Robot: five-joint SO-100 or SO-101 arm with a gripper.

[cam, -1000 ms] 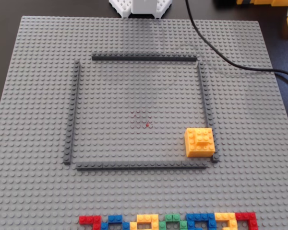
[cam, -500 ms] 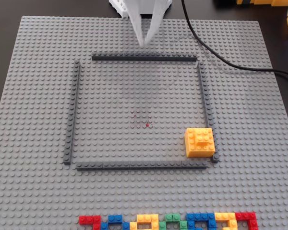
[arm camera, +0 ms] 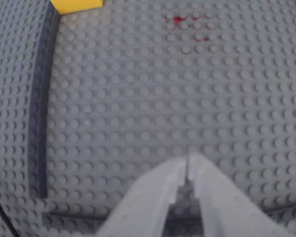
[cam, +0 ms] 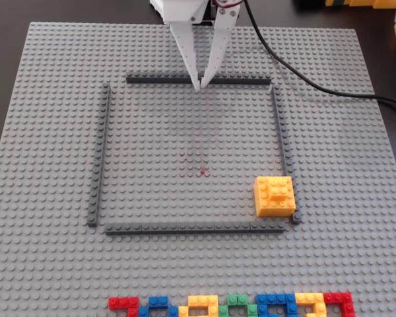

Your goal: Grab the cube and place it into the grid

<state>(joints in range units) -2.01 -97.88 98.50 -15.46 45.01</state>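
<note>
Fixed and wrist views. The white two-finger jaws (cam: 200, 84) were pressed together, tips touching, empty, above the far strip of the square outline of thin dark grey brick strips (cam: 100, 158). The yellow-orange studded toy-brick cube (cam: 274, 196) sat well ahead of the jaws, in the outline's near right corner, touching its right strip, apparently already inside. The light grey studded baseplate (cam: 46, 264) presumably held it fixed.

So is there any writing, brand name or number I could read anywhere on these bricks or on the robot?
None can be read.
The cube: plain studs, no print legible.
The grid and the grey baseplate: any stud lettering is too small to read.
The coloured brick row: no label seen.
The red marks on the plate are smudges, not characters.
The white end effector: no marking visible.
</note>
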